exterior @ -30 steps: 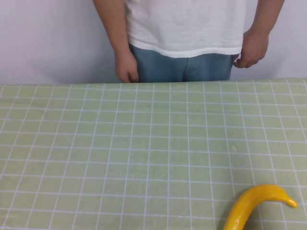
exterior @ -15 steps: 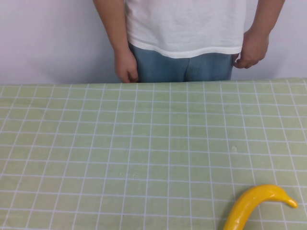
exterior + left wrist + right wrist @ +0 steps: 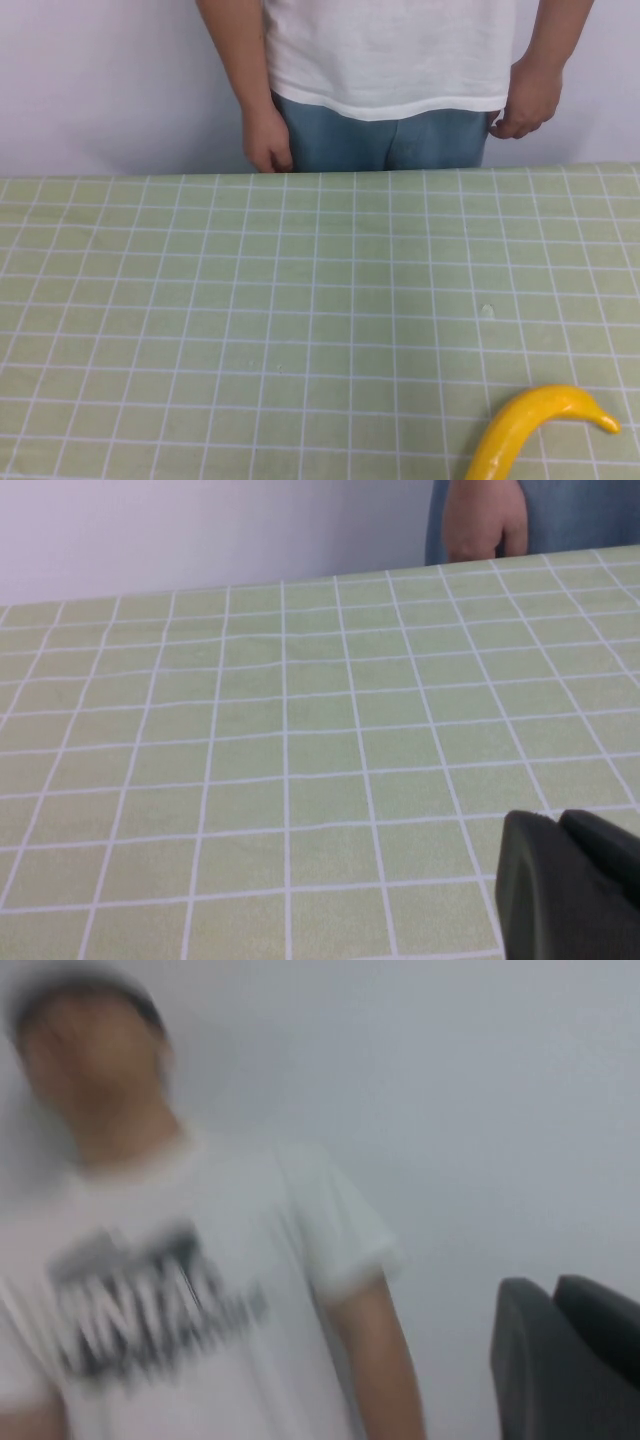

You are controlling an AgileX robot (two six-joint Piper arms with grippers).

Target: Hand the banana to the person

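A pale green cloth-covered table with a white grid [image 3: 300,300] is filling the high view, and the person in a white T-shirt and blue jeans [image 3: 385,70] is standing at its far edge with bare arms hanging at the sides, well apart from both claws. The smooth, glossy, bright yellow curved banana [image 3: 535,425] is lying on the near right part of the cloth with no claw touching it. The dark left gripper [image 3: 570,890] is hovering low over bare cloth and the dark right gripper [image 3: 565,1360] is pointing up at the person's chest; finger spread cannot be told for either.
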